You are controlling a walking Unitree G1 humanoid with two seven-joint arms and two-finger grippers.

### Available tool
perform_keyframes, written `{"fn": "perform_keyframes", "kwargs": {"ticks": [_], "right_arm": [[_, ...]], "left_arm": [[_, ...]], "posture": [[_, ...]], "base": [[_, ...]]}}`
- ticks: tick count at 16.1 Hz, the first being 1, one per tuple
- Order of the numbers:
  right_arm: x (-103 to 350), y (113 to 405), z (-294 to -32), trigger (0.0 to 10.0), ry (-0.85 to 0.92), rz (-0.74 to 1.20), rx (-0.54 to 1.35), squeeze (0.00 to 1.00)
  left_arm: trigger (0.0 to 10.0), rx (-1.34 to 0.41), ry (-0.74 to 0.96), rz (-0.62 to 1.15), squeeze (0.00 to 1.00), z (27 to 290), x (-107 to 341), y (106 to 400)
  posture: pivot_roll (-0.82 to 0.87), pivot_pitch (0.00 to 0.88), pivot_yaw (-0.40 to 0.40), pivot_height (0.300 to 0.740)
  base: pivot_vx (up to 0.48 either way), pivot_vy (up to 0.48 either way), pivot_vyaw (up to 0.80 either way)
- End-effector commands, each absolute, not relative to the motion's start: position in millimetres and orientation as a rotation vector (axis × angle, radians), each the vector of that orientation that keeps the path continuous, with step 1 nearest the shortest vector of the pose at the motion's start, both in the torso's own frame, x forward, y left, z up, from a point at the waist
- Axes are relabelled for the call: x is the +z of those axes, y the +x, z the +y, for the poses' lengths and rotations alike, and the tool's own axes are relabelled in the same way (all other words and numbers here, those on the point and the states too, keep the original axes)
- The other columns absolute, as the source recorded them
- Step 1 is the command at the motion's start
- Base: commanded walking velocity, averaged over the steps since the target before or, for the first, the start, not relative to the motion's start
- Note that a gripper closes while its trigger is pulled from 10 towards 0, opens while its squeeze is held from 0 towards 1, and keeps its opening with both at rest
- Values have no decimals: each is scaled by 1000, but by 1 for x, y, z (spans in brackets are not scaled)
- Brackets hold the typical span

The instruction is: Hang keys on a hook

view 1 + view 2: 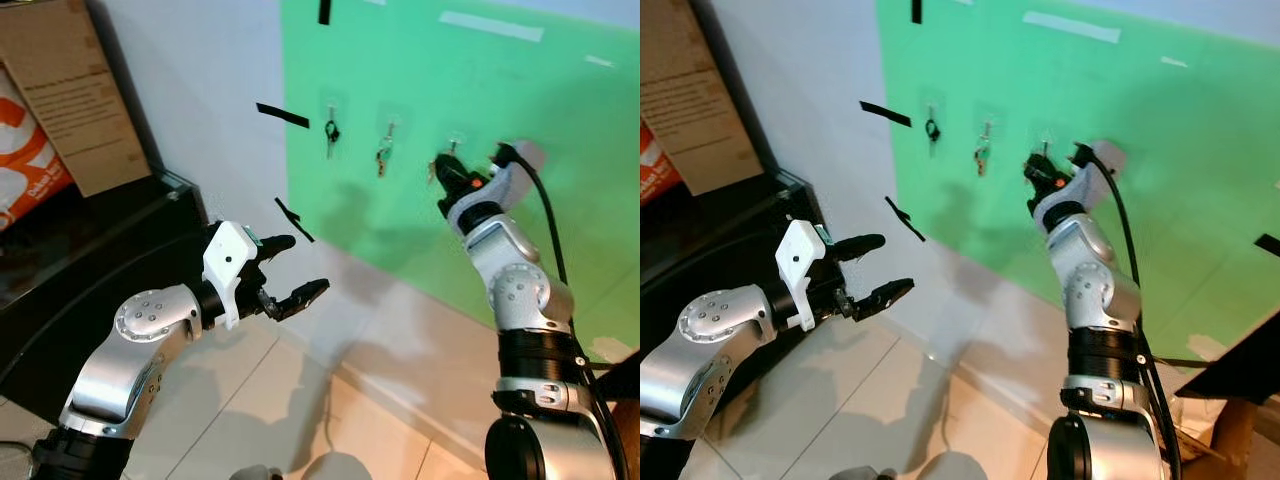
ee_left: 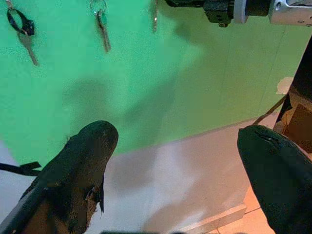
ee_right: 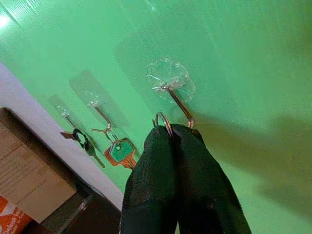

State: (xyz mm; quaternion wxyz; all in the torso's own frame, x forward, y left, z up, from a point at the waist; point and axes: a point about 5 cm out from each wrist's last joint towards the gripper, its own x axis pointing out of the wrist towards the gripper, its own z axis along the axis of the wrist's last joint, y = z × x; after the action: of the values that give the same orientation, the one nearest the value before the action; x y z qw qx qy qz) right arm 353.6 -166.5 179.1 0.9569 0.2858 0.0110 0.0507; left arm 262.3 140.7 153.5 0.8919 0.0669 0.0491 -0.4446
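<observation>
Three clear hooks are stuck on a green wall panel [image 1: 430,90]. A black-headed key [image 1: 331,132] hangs on the left hook and a green-headed key [image 1: 384,156] on the middle one. My right gripper [image 1: 446,172] is raised to the third hook [image 3: 178,104] and is shut on a metal key ring [image 3: 164,121]. The ring sits just beside the hook's bent tip; whether it is around the hook I cannot tell. A key below the ring shows beside the fingers. My left gripper [image 1: 306,264] hovers low at the left, open and holding nothing.
A cardboard box [image 1: 70,90] leans above a dark cabinet [image 1: 90,240] at the left. Black tape strips [image 1: 282,115] mark the white wall. Tiled floor [image 1: 300,400] lies below, and dark cardboard [image 1: 620,375] stands at the right edge.
</observation>
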Motion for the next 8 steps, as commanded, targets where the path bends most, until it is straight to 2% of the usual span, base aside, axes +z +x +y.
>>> {"fn": "perform_keyframes", "kwargs": {"ticks": [1, 5, 8], "right_arm": [[175, 349, -187, 10000, 582, 25, 23, 0], [179, 346, -185, 10000, 522, 15, 33, 0], [191, 345, -186, 10000, 540, -79, 51, 0]], "left_arm": [[10000, -938, 149, 90, 0, 138, 157, 263], [10000, -937, 151, 88, 0, 139, 157, 264], [10000, -933, 155, 84, 0, 140, 159, 265]], "posture": [[-48, 0, 21, 740], [-46, 0, 21, 740], [-46, 0, 23, 740]], "base": [[0, 0, 0], [0, 0, 0], [0, 0, 0]]}}
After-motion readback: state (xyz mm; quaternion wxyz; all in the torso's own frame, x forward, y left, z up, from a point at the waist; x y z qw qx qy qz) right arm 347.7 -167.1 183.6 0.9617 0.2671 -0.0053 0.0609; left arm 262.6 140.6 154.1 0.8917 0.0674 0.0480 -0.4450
